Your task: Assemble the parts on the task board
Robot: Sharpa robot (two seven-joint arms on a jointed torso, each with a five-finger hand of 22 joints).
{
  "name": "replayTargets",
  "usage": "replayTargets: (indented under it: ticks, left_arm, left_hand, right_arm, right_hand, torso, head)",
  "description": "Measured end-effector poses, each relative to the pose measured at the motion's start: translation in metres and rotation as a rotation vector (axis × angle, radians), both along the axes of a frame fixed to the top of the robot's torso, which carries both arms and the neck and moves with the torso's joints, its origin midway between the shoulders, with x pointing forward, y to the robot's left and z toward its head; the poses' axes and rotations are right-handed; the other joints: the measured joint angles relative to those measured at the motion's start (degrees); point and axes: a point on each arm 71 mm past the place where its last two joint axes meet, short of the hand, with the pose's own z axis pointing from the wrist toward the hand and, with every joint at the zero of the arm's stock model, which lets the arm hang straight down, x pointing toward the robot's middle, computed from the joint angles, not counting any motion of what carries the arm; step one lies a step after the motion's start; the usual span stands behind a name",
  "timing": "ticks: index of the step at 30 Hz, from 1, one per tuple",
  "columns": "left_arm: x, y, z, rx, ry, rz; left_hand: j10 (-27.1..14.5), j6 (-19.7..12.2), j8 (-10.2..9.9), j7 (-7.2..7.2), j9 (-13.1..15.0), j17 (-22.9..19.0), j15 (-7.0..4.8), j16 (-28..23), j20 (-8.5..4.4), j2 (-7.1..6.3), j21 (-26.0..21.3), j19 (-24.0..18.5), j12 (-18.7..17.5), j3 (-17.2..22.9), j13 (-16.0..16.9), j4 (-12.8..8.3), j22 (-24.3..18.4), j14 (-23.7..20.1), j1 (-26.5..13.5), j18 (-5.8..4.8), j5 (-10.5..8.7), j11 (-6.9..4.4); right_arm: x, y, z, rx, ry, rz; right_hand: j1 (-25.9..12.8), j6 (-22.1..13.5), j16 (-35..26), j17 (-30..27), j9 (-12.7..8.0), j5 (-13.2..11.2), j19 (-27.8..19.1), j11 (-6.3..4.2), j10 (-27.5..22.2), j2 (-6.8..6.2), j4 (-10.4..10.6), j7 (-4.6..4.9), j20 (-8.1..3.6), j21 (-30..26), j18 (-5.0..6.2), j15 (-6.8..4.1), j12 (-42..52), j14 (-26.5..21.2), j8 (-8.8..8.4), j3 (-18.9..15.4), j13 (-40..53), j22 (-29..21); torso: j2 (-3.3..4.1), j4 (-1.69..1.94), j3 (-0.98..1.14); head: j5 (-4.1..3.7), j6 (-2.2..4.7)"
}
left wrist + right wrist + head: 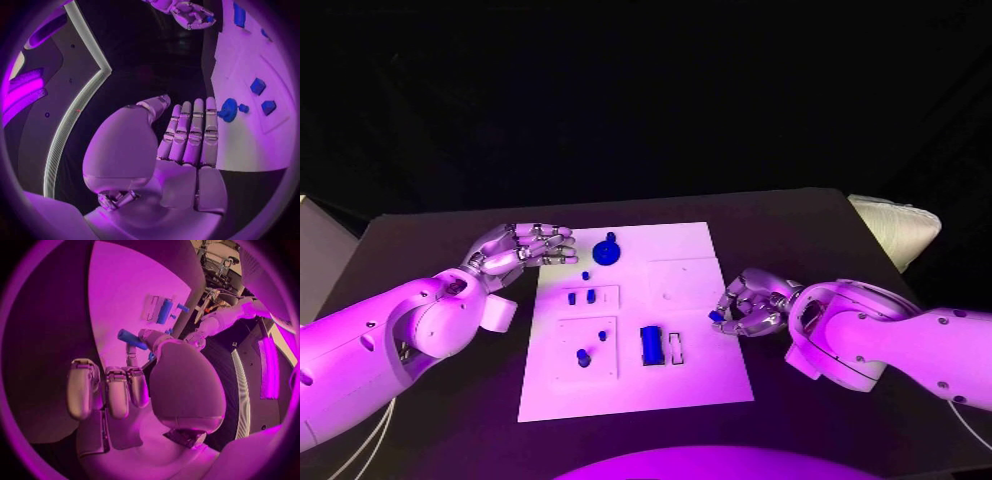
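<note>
Black table (pixel 805 215) (under white task board (pixel 668 390))

Two smooth white arms with rounded shells are seen, each ended by a silver hand, left hand (pixel 524 247) and right hand (pixel 751 303), built of segmented metallic fingers (pixel 194 132).

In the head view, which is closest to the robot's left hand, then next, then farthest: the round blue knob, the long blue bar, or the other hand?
From the left hand:
1. Round blue knob, at the board's far edge beside it.
2. Long blue bar, nearer the robot.
3. Right hand, off the board's right edge.
</note>
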Motion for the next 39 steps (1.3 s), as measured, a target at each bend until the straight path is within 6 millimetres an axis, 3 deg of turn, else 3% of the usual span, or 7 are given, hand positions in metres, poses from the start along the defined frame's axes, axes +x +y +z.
replayTargets:
  ticks: [11,18,26,39]
  left_arm:
    - [-0.001,-0.002,0.001,-0.003,-0.001,-0.006]
    - [-0.001,-0.003,0.001,-0.005,-0.001,-0.009]
    - [-0.001,-0.003,0.001,-0.006,-0.001,-0.013]
    - [-0.002,-0.003,0.001,-0.008,0.002,-0.021]
  left_hand:
    - [0.00,0.00,0.00,0.00,0.00,0.00,0.00,0.00,0.00,0.00,0.00,0.00,0.00,0.00,0.00,0.00,0.00,0.00,0.00,0.00,0.00,0.00]
    - [0.00,0.00,0.00,0.00,0.00,-0.01,0.00,0.00,0.00,0.00,0.00,0.00,0.00,0.00,0.00,0.00,0.00,0.00,0.00,0.00,0.00,0.00]
    - [0.00,0.20,0.00,0.20,-0.05,0.07,0.00,0.00,-0.20,0.00,0.00,0.20,0.00,0.17,-0.01,-0.17,-0.05,0.00,0.00,0.00,0.00,0.00]
    - [0.00,0.20,0.00,0.20,-0.05,0.06,0.00,-0.22,-0.20,0.00,0.00,0.20,0.00,0.17,0.00,-0.17,-0.05,0.00,0.00,0.00,0.00,0.00]
  right_arm:
    - [-0.006,0.036,-0.022,0.044,0.063,0.041]
    - [-0.007,0.042,-0.029,0.044,0.084,0.041]
    - [-0.007,0.050,-0.031,0.044,0.091,0.055]
    - [-0.006,0.053,-0.035,0.029,0.105,0.072]
  right_hand:
    - [-3.93,0.37,0.00,0.04,0.61,-0.56,0.00,0.00,0.00,0.29,1.14,-0.37,0.00,0.00,0.00,-0.11,0.00,-0.12,0.89,-1.13,-0.01,-0.01]
    - [-6.36,0.75,0.00,0.04,0.79,-0.71,0.00,-0.17,-0.17,0.60,2.41,-0.74,0.00,0.04,0.00,-0.20,0.57,-0.21,1.40,-2.40,-0.02,-0.01]
    - [-9.36,1.06,0.00,0.04,1.07,-0.78,0.00,-0.21,-0.21,-0.15,4.38,-1.03,0.01,0.44,0.00,-0.20,0.85,-0.21,2.02,-4.72,-0.02,-0.02]
    - [-9.86,0.92,0.00,0.03,1.04,-0.78,0.00,-0.21,-0.21,-0.23,4.67,-0.89,0.01,0.46,0.00,-0.20,0.90,-0.21,2.08,-5.95,-0.03,0.01]
  torso:
    - [-0.01,0.06,-0.02]
    - [-0.01,0.03,-0.01]
    - [-0.02,0.00,0.03]
    - [-0.01,0.00,0.04]
  head:
    - [0.26,-0.06]
    - [0.37,-0.29]
    - [0.44,-0.40]
    - [0.18,-0.09]
